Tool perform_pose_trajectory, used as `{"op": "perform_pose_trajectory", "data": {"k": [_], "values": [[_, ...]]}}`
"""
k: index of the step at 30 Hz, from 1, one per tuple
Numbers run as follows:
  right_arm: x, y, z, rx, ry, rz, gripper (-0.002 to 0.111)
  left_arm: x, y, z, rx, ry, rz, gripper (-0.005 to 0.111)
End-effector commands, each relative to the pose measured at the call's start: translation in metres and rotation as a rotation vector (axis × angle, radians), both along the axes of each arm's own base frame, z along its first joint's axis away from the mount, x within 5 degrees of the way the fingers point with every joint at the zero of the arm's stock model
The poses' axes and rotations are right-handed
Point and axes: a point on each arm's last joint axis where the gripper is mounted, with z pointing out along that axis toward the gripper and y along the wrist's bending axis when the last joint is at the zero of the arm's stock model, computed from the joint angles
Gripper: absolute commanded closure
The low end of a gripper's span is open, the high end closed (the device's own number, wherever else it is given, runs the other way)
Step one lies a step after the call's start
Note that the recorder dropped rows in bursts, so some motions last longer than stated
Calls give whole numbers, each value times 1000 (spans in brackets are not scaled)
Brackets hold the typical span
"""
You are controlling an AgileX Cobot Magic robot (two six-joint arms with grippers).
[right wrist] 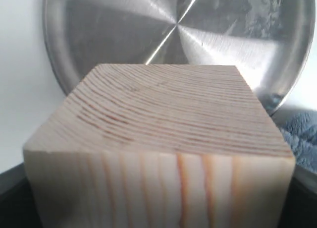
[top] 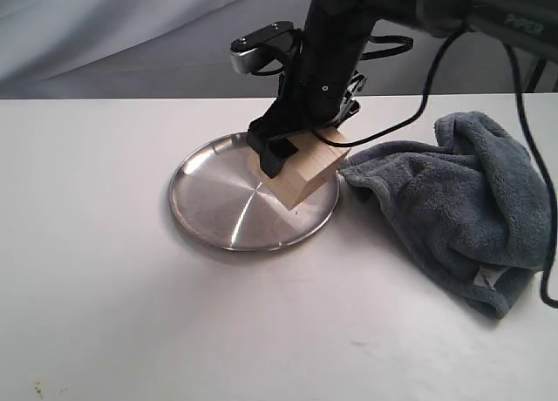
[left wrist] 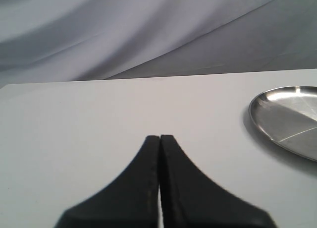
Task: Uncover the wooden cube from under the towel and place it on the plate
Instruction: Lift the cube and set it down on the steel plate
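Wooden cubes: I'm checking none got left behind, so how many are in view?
1. The wooden cube sits clamped in the right gripper over the plate, on its side nearest the towel. The bunched towel could hide more.

The wooden cube (right wrist: 163, 114) is pale beige with brownish grain stripes; the plate (top: 218, 207) shiny silver; the towel (top: 453, 200) blue-grey, its small label (top: 486, 279) seemingly white.

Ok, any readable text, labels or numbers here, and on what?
"PIPER", faint, on the right arm's upper link.
The white label on the towel: too small to read.
The wooden cube and plate carry no text.
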Motion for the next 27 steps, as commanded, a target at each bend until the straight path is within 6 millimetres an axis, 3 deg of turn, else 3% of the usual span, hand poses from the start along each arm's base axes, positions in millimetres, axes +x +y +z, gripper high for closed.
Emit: {"op": "perform_pose_trajectory", "data": {"k": [1,5,11,24,27], "values": [[31,5,-9,105,7,-78,108,0,0,-1,-7,0,1,107],[51,3,-29,154,42,-130,108,0,0,-1,-7,0,1,107],[58,4,-52,133,69,-127,108,0,0,-1,-7,0,1,107],[61,5,-72,115,108,-162,108,0,0,-1,-7,0,1,107],[61,5,-72,115,108,-164,98,0,0,-1,-7,0,1,107]]}}
